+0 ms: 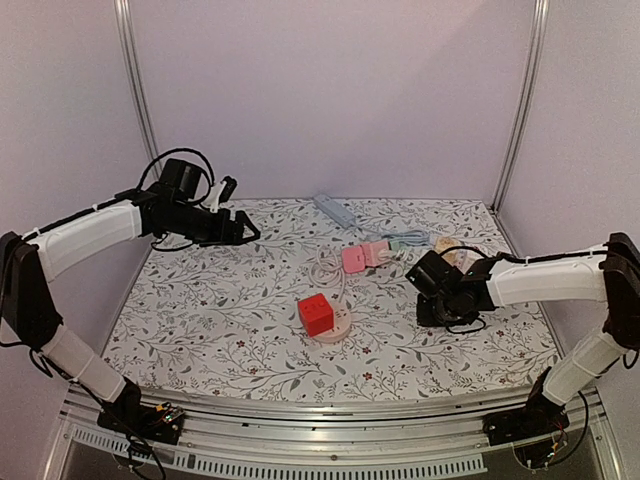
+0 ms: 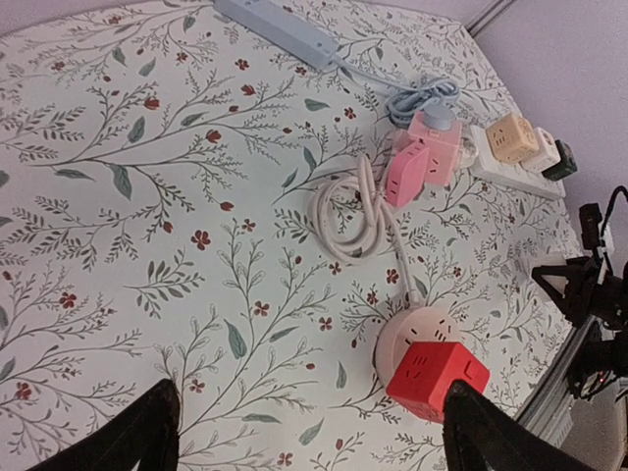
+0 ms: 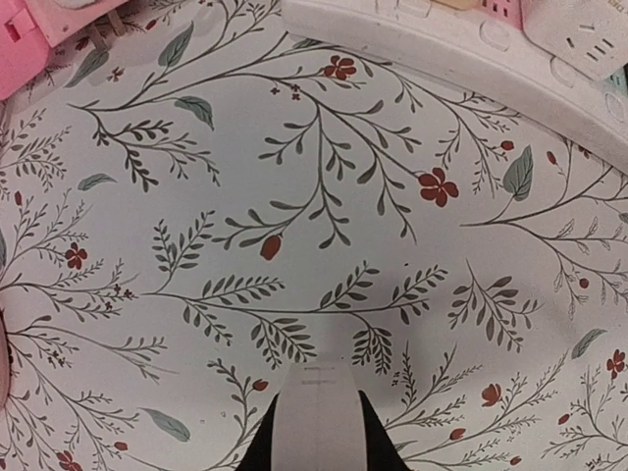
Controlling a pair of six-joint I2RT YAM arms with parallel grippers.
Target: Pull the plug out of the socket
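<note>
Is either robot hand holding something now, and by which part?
Something is held. The left hand is open and empty; the right hand is shut on a white object. The red cube-shaped plug sits untouched on the round white socket.

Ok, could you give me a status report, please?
Left pincer open, raised, empty. Right pincer shut on a white object. Red cube plug seated on round white socket, untouched. Coiled cord beside it, nothing on top.

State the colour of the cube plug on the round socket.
Cube plug: red, best in left wrist view.
</note>
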